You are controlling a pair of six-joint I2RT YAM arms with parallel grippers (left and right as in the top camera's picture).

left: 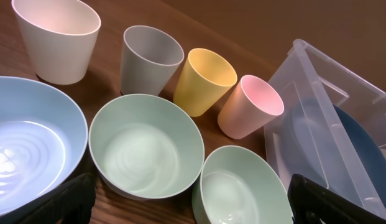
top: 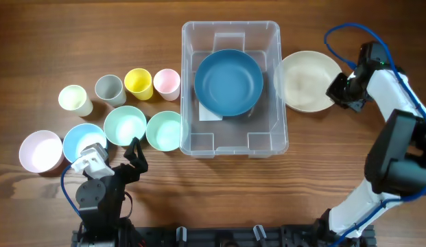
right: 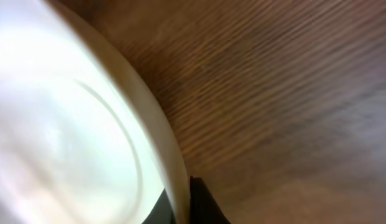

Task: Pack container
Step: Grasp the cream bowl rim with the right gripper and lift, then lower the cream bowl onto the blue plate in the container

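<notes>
The clear container (top: 278, 103) stands at the table's middle with a dark blue bowl (top: 228, 81) inside it; its corner also shows in the left wrist view (left: 317, 99). My right gripper (top: 338, 89) is shut on the right rim of a cream bowl (top: 305, 80), just right of the container; the wrist view shows the rim (right: 161, 143) pinched between the fingers (right: 180, 202). My left gripper (top: 134, 154) is open and empty at the front left, near two mint bowls (top: 125, 125) (top: 164, 130); its fingertips (left: 186, 199) frame them.
Left of the container are a light blue bowl (top: 82, 140), a pink-white bowl (top: 41, 151), and a row of cups: pale green (top: 75, 100), grey (top: 110, 89), yellow (top: 138, 83), pink (top: 167, 84). A white label (top: 210, 113) lies under the blue bowl.
</notes>
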